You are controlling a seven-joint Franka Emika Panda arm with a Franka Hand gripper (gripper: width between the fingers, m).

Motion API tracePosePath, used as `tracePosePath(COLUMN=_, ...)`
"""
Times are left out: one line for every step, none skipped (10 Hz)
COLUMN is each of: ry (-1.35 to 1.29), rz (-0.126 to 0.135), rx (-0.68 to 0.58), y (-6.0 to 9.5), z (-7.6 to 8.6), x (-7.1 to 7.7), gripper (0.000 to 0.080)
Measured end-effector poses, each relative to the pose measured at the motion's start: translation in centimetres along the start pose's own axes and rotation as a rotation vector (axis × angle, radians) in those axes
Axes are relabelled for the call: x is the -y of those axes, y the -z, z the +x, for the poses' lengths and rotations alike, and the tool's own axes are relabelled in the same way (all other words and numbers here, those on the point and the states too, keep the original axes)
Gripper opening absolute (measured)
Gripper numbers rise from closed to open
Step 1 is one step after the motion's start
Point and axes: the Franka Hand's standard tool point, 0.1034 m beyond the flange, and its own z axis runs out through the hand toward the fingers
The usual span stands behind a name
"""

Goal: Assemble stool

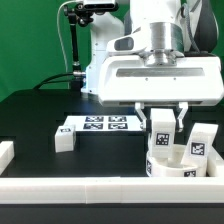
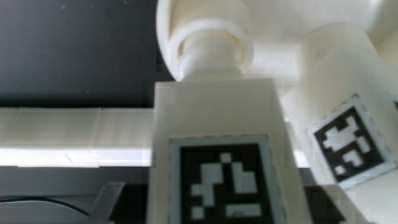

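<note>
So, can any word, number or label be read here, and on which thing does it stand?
No readable text: no words, numbers or brands.
Only black-and-white square tags, patterns without letters, on the marker board, the legs and the disc.

The white round disc [image 1: 172, 170] lies flat, with tags on its rim. One tagged blocky leg [image 1: 160, 127] stands upright over it. A second leg [image 1: 200, 143] stands just beside, seemingly already fitted. The third leg [image 1: 65, 140] lies well apart, toward the exterior view's left.
</note>
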Motion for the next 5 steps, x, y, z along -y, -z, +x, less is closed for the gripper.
tracePosePath(ry=0.002, rz=0.001, rx=-0.006, y=0.03, z=-0.09, x=0.17, gripper=0.0337)
tracePosePath(ry=0.002, rz=0.001, rx=-0.006, y=0.03, z=-0.1, x=0.17, gripper=0.0337)
tracePosePath(ry=0.002, rz=0.002, rx=-0.005, y=0.03, z=-0.12, x=0.21, gripper=0.0337)
tracePosePath(ry=0.004, rz=0.003, rx=-0.005, y=0.05, z=-0.14, x=0.4, gripper=0.0337)
tracePosePath(ry=0.004, rz=0.003, rx=-0.005, y=0.06, z=-0.13, x=0.4, gripper=0.0337)
